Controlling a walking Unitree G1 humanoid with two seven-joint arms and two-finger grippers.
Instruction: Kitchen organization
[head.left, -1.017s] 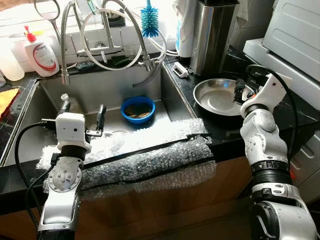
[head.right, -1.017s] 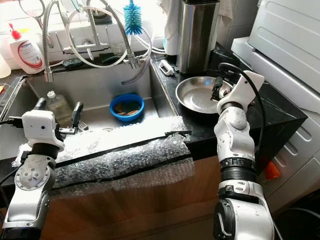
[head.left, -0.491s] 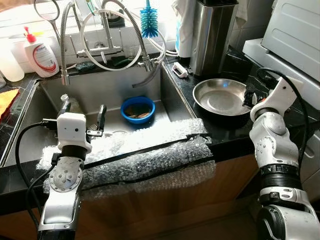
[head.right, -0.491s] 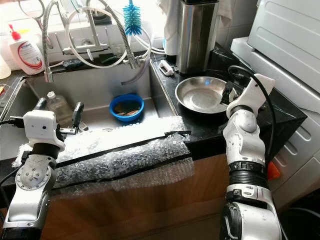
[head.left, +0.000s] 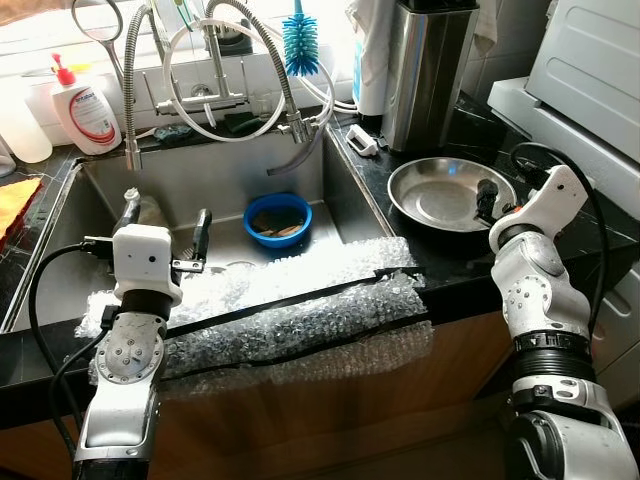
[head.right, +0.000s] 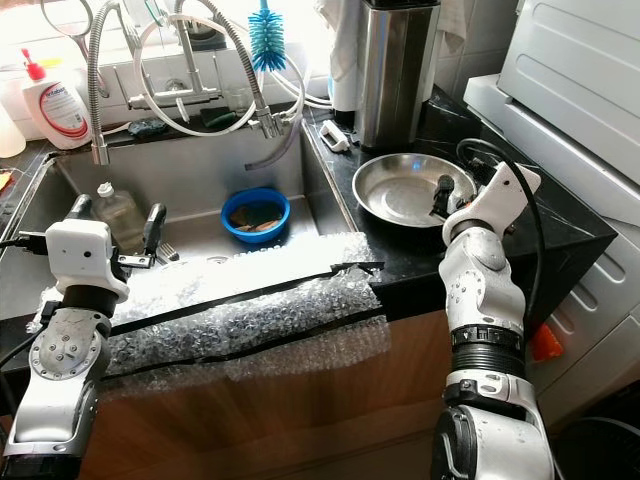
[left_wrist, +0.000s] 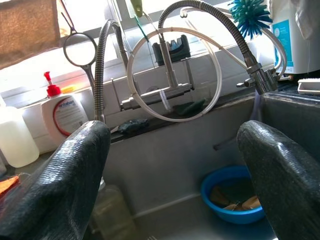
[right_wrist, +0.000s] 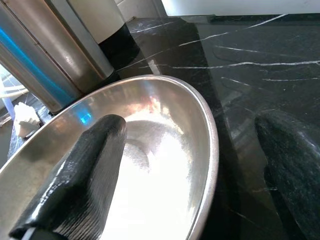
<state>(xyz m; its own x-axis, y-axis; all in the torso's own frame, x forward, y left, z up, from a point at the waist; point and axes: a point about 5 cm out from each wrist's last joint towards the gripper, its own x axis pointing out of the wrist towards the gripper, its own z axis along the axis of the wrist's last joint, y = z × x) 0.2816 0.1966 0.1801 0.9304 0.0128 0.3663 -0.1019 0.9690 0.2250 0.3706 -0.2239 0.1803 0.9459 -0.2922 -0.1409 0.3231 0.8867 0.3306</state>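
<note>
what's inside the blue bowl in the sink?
The blue bowl holds a few brownish scraps, seemingly in murky water; the left wrist view shows tan pieces near the bottom. What they are is unclear, and the near rim hides part of the inside.

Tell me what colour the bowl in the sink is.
The bowl is blue, clearest in the left eye view.

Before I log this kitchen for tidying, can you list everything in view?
Steel bowl: one, silver, black counter right of sink.
Blue bowl: one, in sink, holding scraps.
Bubble wrap: one sheet, clear, over sink's front edge.
Bottle brush: one, blue, right of faucet.
Soap bottle: one, white, red pump, back left.
Steel canister: one, behind steel bowl.
Clear bottle: one, in sink, left.
Left tool: open, above sink.
Right tool: open, straddling steel bowl's rim.
</note>
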